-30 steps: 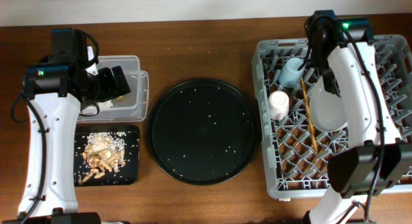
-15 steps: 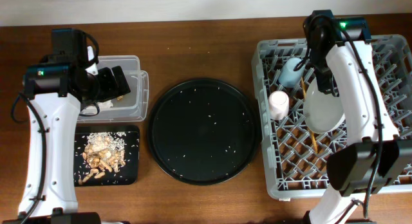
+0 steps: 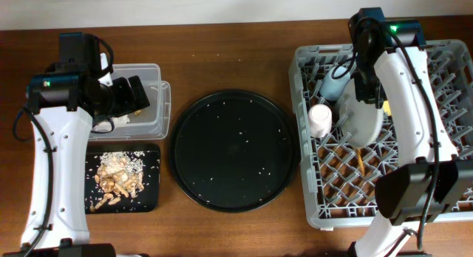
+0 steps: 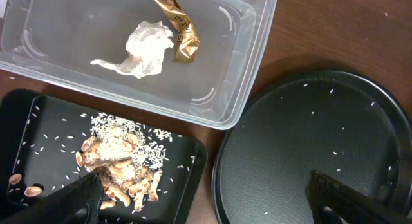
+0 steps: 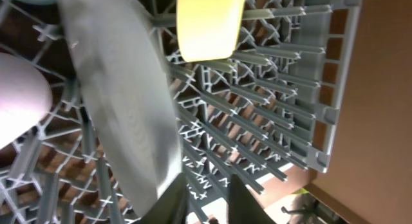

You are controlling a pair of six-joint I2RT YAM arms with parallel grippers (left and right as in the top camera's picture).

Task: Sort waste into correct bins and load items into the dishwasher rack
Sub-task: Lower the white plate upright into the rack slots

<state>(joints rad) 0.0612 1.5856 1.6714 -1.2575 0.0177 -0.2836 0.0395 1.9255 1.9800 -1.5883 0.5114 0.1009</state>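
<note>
The grey dishwasher rack [image 3: 443,176] holds a pale plate [image 3: 360,118] tilted up on edge, a pink cup [image 3: 320,118], a light blue cup [image 3: 334,81], chopsticks [image 3: 359,157] and a sliver of yellow bowl [image 3: 386,105]. My right gripper [image 3: 367,91] is over the plate. In the right wrist view its fingers [image 5: 214,185] stand a narrow gap apart with only rack [image 5: 277,121] between them. The plate [image 5: 122,108] rests against the left finger's outer side, left of the yellow bowl [image 5: 209,24]. My left gripper [image 4: 206,198] is open and empty. The clear tub [image 4: 251,69] holds the tissue [image 4: 145,49] and wrapper [image 4: 180,34]. Food scraps [image 4: 119,166] lie in the black tray [image 4: 38,121].
A large round black tray [image 3: 235,150] with scattered white grains lies between the bins and the rack. The clear tub [image 3: 151,128] is behind the flat black tray [image 3: 151,176] at the left. The left arm hovers over the tub.
The plate has shifted left towards the pink cup. The right gripper moved slightly with it. The left arm has not moved.
</note>
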